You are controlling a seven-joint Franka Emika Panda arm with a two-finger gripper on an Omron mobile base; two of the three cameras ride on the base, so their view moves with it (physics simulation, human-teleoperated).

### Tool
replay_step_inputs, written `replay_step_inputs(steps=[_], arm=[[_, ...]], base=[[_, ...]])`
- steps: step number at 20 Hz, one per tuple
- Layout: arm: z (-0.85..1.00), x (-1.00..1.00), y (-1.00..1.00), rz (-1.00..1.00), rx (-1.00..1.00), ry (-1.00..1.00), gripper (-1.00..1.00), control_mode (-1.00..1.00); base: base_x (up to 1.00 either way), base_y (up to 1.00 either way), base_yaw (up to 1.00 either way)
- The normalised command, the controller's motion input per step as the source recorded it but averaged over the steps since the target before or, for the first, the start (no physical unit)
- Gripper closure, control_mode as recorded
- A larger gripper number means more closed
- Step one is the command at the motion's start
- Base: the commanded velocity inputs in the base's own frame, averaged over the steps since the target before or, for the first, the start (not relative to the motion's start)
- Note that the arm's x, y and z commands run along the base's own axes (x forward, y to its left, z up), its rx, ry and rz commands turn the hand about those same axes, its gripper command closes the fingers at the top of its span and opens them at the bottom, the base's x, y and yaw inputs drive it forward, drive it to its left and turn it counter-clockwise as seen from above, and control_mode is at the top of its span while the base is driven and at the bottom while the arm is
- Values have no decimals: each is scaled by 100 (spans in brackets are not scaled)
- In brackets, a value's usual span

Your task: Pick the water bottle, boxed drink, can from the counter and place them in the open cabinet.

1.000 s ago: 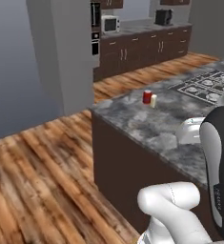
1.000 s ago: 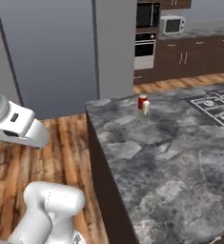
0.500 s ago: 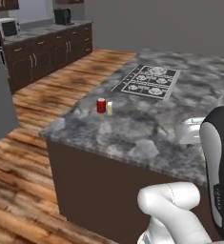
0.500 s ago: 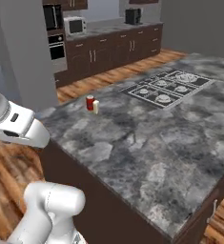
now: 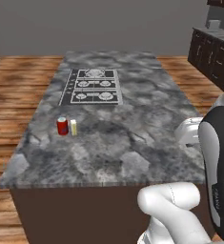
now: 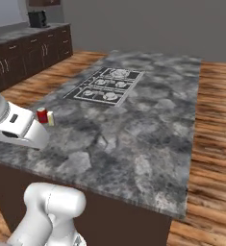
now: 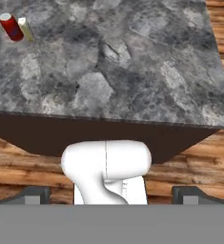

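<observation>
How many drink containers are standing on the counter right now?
2. The red can and the small boxed drink stand side by side near the counter's left edge, in front of the cooktop. No water bottle is visible from these angles.

Grey marbled stone counter (image 5: 132, 138), smooth, faintly glossy; red can (image 5: 62, 126) perhaps metal; wood-plank floor (image 5: 18, 90)

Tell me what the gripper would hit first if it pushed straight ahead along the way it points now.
Judging from the hand view, probably the robot's own white body, then the near edge of the counter. The gripper looks open and empty. The can and the boxed drink stand far off to one side. Depth is unclear.
</observation>
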Motion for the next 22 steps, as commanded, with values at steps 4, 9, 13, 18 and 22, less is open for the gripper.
replay_step_inputs(steps=[4, 9, 13, 18, 22], arm=[[0, 0, 0, 0, 0, 0, -100, 100], [0, 0, 0, 0, 0, 0, -100, 100], [0, 0, 0, 0, 0, 0, -100, 100], [0, 0, 0, 0, 0, 0, -100, 100], [0, 0, 0, 0, 0, 0, -100, 100]], base=[[91, 96, -43], [64, 100, -22], [40, 100, -5], [-34, 100, 0], [-86, 100, 2]])
